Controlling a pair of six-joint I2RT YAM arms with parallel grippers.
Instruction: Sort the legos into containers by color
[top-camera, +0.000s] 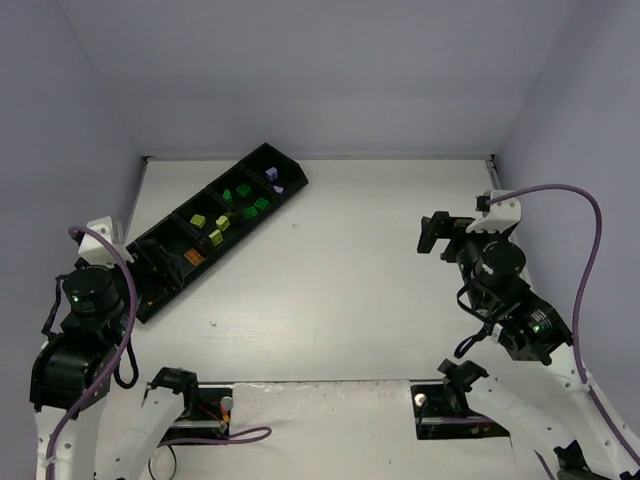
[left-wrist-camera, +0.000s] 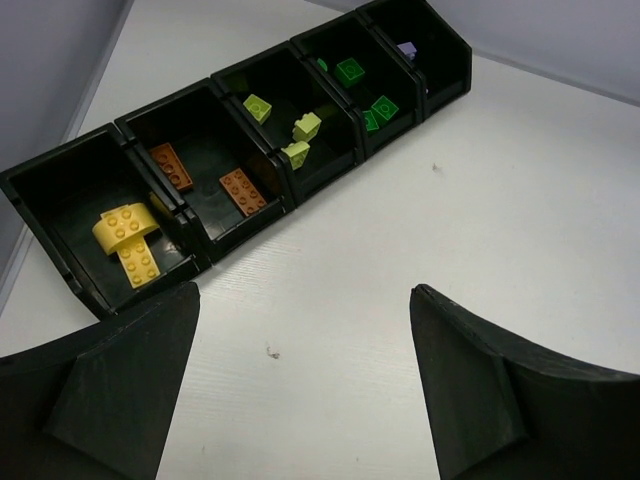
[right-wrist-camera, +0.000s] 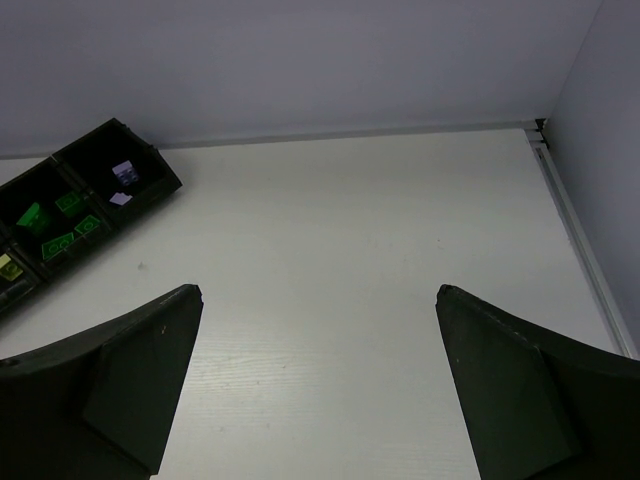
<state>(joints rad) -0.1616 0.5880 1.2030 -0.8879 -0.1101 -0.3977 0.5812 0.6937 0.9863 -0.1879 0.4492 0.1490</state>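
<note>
The legos sit in the black tray (left-wrist-camera: 60, 255), which runs on a slant from near the left edge of the table (top-camera: 350, 270) up to its far edge, left of the middle. The left wrist view shows 5 compartments in a row: yellow bricks (left-wrist-camera: 128, 240) in the nearest, brown bricks (left-wrist-camera: 243, 190) next, then lime bricks (left-wrist-camera: 258, 108), green bricks (left-wrist-camera: 350, 70), and purple bricks (left-wrist-camera: 406, 48) at the far end. I can make out no loose brick on the white surface. A few dark specks there are too small to tell. By colour the sorting looks finished or close to it.

The left gripper (left-wrist-camera: 305, 295) hangs over the table just beside the tray's near end, its fingers spread wide with nothing between them. The right gripper (right-wrist-camera: 320, 290) is well apart from the tray toward the right edge, likewise spread and holding nothing.

Should a brick need moving, I judge each one light, rigid and smooth, so it is likely to slip or tip under an off-centre pinch. The best hold would be across the 2 long flat sides, below the studs. The arched yellow piece and the tilted lime ones look more awkward to grip. The dividers leave little room for spread fingers inside a compartment. Walls rise along the left, far and right edges, tight beside the tray, while open surface runs toward the far-right corner.
</note>
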